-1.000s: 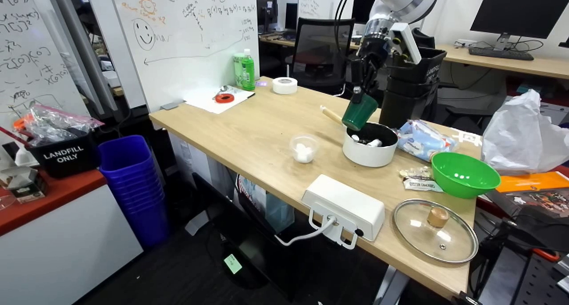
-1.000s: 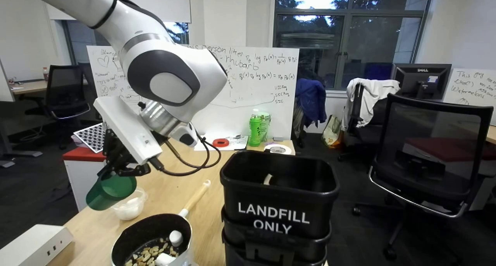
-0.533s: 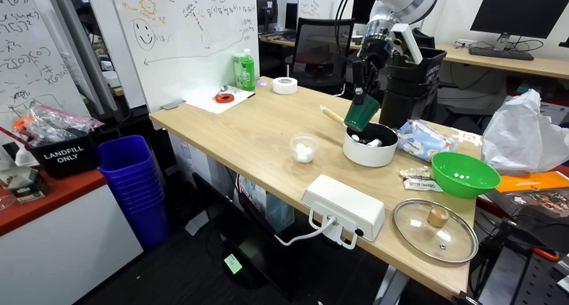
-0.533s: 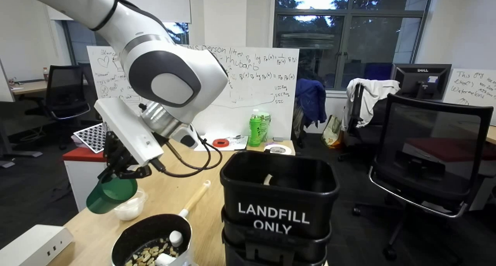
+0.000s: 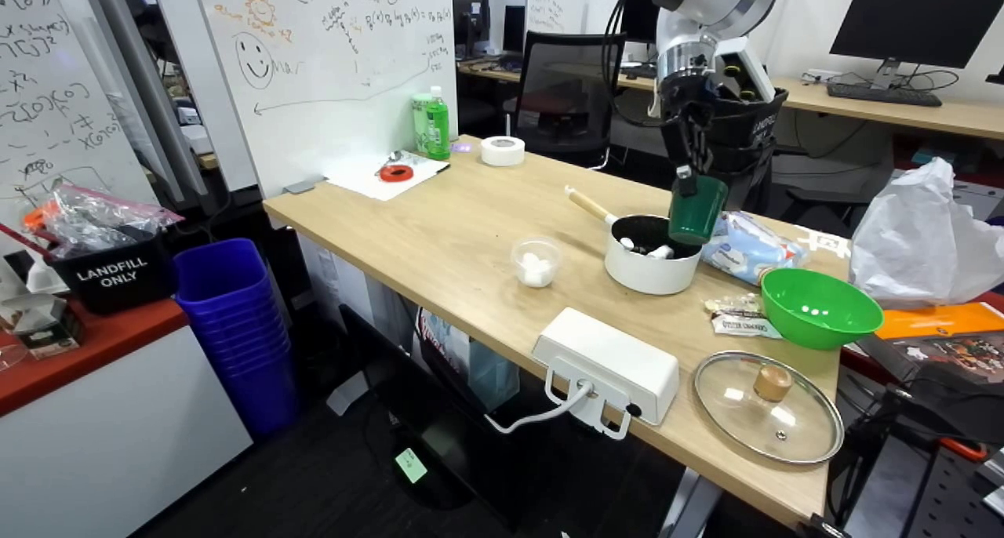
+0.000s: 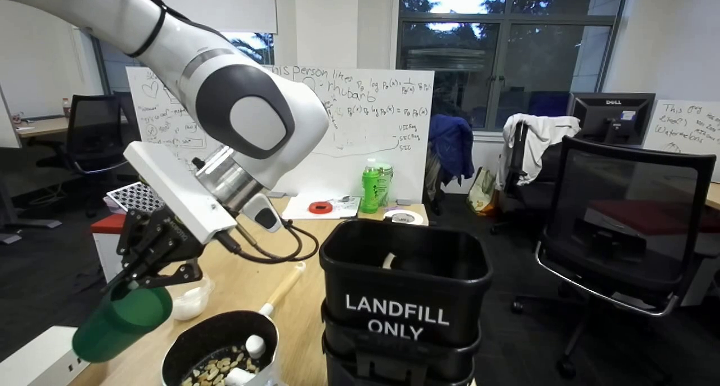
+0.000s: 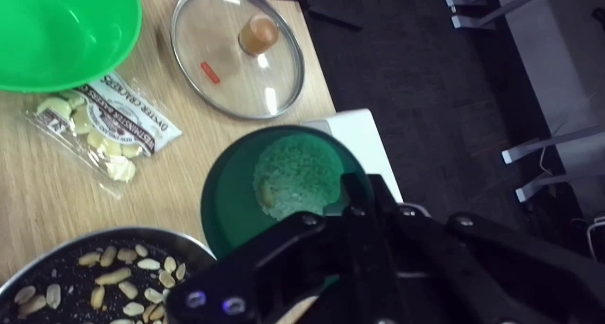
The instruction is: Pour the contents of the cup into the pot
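Cup (image 6: 119, 327), tilted and aloft near the pot (image 5: 649, 271), is pinched at its rim by the claw (image 7: 363, 189); the bent arm (image 6: 260, 113) slants downward. A black bin (image 6: 402, 290) reads "LANDFILL ONLY", a packet (image 7: 113, 121) on the table (image 5: 486, 216) "OYSTER CRACKERS", a monitor (image 6: 596, 116) "DELL".

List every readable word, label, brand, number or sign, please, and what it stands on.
"LANDFILL ONLY": stacked bins, lone bin.
"OYSTER CRACKERS": packet.
"WESTMINSTER BAKERS": packet.
"NEW ENGLAND": packet.
"DELL": monitor.
"person likes": whiteboard.
"rhubarb": whiteboard.
"log": whiteboard.
"This guy": second whiteboard.
Too small or blurred: bottle, remaining print and handwriting.
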Action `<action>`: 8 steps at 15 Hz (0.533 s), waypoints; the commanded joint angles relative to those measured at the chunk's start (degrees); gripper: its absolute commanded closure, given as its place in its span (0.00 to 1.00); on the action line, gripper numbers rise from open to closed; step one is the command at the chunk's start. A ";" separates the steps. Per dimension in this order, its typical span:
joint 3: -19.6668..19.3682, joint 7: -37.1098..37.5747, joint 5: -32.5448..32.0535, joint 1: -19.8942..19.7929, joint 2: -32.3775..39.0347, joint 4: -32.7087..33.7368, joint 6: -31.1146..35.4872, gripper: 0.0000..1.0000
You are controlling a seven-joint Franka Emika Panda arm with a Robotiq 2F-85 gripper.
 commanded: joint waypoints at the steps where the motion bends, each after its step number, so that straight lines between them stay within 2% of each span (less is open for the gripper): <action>1: -0.59 1.89 -2.45 1.34 2.55 3.58 -5.97 0.99; 8: 0.50 4.74 2.31 1.12 8.93 11.33 -8.18 0.99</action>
